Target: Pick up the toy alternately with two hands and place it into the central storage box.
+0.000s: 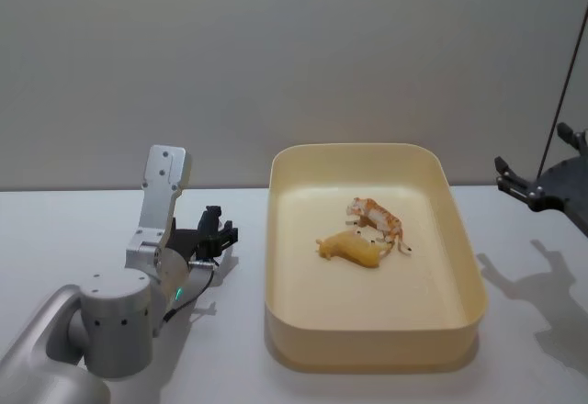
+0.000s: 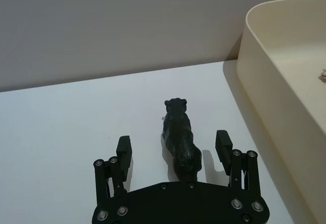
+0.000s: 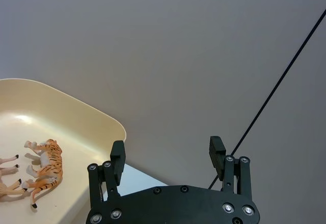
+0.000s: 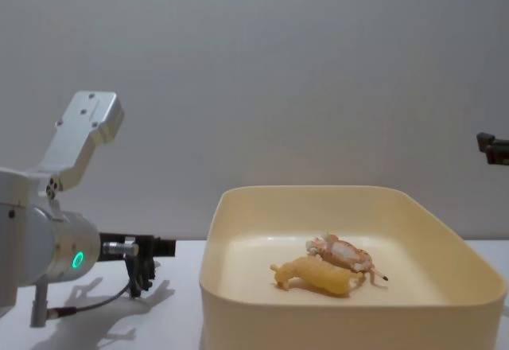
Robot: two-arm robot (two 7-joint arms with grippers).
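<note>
We see a small black animal toy [image 2: 179,137] standing on the worktop [image 2: 61,132] left of the cream storage box [image 1: 285,239], between our left gripper's [image 2: 173,150] spread fingers. The box holds a tiger toy [image 1: 377,218] and a yellow toy [image 1: 351,249]. Our right gripper [image 3: 168,158] hangs spread.

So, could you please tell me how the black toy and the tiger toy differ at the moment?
The black toy stands upright on the table, left of the storage box; the tiger toy lies on its side inside it. The black toy sits between the left gripper's open fingers; the tiger rests against a yellow toy, away from the raised right gripper. Both are small animal figures.
</note>
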